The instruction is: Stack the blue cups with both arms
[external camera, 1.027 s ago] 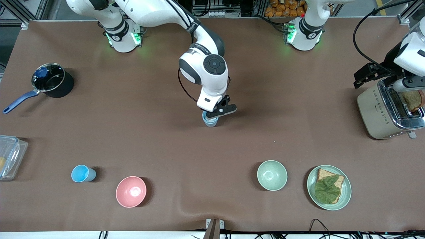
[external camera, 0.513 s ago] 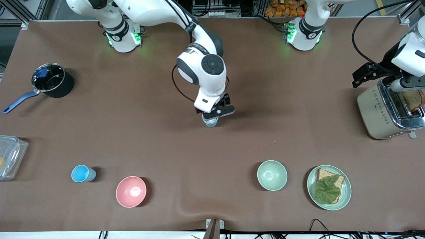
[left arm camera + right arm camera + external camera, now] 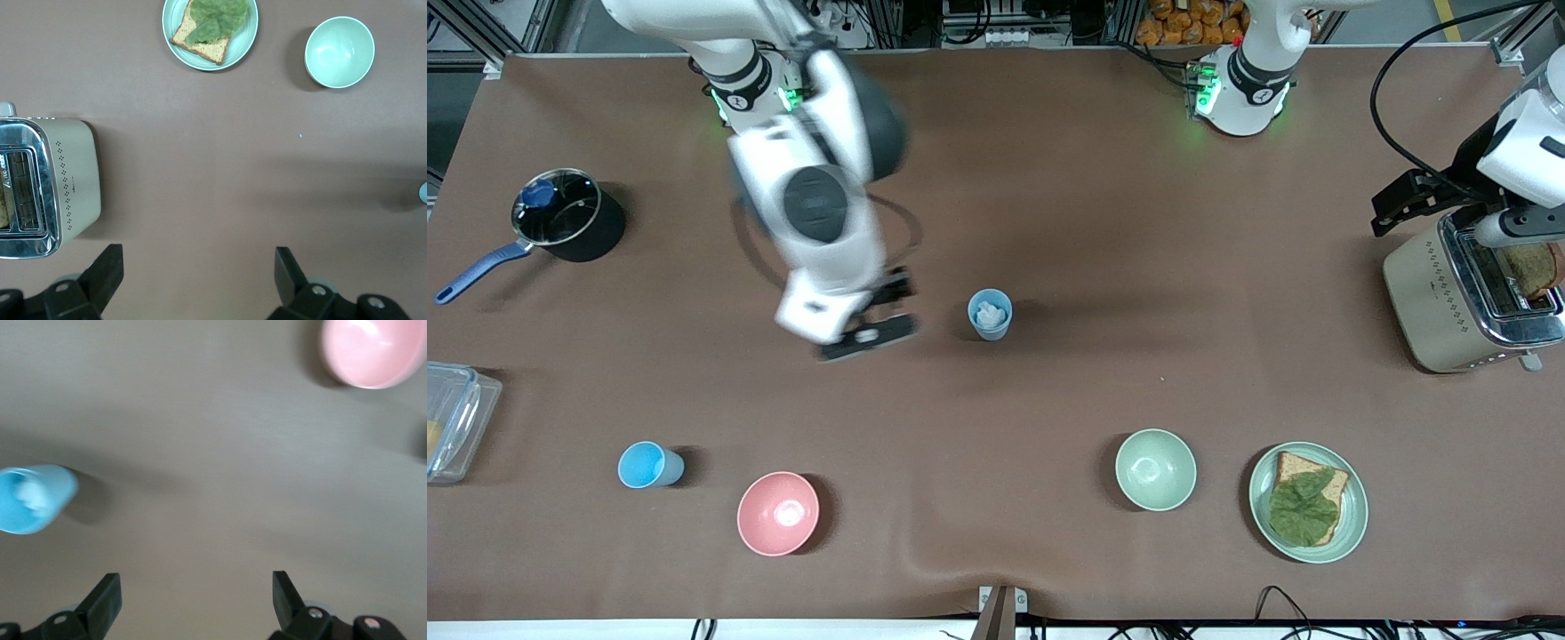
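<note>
One light-blue cup (image 3: 989, 314) stands upright at the table's middle with something white inside it; it also shows in the right wrist view (image 3: 30, 499). A second light-blue cup (image 3: 649, 465) stands nearer the front camera, toward the right arm's end, beside the pink bowl (image 3: 778, 513). My right gripper (image 3: 869, 336) is open and empty over bare table, beside the middle cup toward the right arm's end; in its wrist view (image 3: 193, 600) nothing lies between the jaws. My left gripper (image 3: 1409, 200) is open and empty beside the toaster, and its wrist view (image 3: 199, 277) shows only table between the jaws.
A toaster (image 3: 1463, 293) with bread stands at the left arm's end. A pale green bowl (image 3: 1155, 468) and a plate with a sandwich (image 3: 1307, 502) sit nearer the front camera. A black saucepan (image 3: 565, 213) and a clear container (image 3: 454, 418) are at the right arm's end.
My right gripper has let go of something white over the middle cup, risen and swung toward the right arm's end. The cup now stands alone. The left arm has not moved.
</note>
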`<state>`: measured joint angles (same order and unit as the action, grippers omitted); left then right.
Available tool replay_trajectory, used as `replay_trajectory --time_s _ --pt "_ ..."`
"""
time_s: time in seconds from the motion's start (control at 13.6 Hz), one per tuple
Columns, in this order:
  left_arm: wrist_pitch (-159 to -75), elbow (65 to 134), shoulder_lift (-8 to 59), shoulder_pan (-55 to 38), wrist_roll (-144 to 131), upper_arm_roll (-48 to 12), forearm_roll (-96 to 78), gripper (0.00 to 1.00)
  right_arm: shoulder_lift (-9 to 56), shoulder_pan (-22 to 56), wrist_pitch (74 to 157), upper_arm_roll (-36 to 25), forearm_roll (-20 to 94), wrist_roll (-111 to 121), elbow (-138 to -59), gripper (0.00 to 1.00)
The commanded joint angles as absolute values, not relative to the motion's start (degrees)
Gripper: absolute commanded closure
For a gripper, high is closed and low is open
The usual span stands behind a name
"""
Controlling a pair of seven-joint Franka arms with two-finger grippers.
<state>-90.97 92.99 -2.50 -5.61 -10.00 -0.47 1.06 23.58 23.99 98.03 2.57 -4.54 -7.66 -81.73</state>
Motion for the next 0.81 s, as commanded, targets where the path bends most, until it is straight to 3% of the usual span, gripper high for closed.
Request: replay_trajectory --time_s 0.0,0.37,0.73 --pt "-90.61 92.37 -2.37 -5.36 -8.17 -0.26 0.09 0.0 11.99 14.54 99.06 5.97 -3.43 -2.74 -93.06 0.0" --pt "-90.7 92.29 -2.37 -5.62 -8.17 -0.35 0.09 0.0 1.16 0.55 95.21 6.42 0.61 7.91 -97.91 0.0" --pt "-90.62 92.37 -2.55 -5.45 -8.09 -0.35 0.09 0.0 -3.08 -3.42 86.58 5.98 0.53 7.3 -95.9 0.0"
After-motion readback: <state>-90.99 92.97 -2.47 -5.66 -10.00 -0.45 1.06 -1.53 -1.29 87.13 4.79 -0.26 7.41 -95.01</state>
